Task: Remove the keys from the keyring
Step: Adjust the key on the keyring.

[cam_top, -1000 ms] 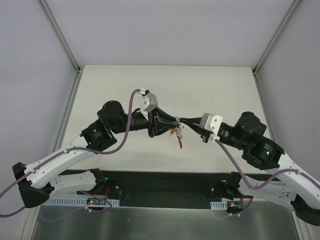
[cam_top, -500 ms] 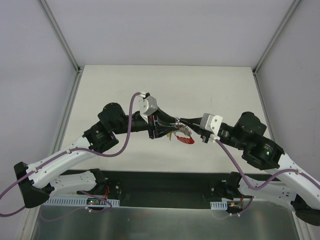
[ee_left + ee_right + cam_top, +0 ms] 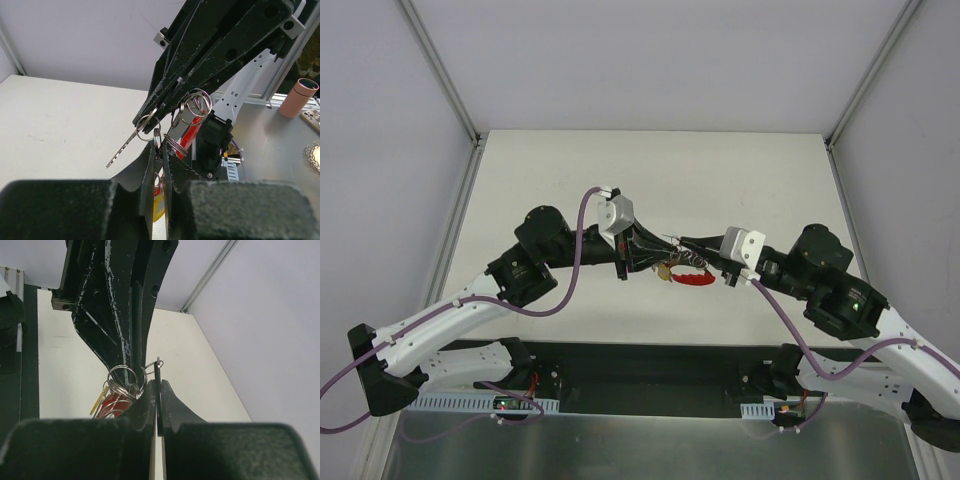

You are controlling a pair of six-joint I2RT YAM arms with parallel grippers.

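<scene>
**Fig.** At mid-frame in the overhead view, both arms are meeting above the table (image 3: 570, 170). The right gripper (image 3: 158, 390) is pinching shut on a thin metal blade, seemingly one of the keys (image 3: 122, 151). The left gripper (image 3: 160, 156), jaws nearly together, is apparently nipping a coil of the keyring (image 3: 174, 145), with the red piece (image 3: 695, 280) dangling just below. Done well, the right is anchoring the key while the left is walking the coil through the key's hole, turning rather than tugging.
</scene>
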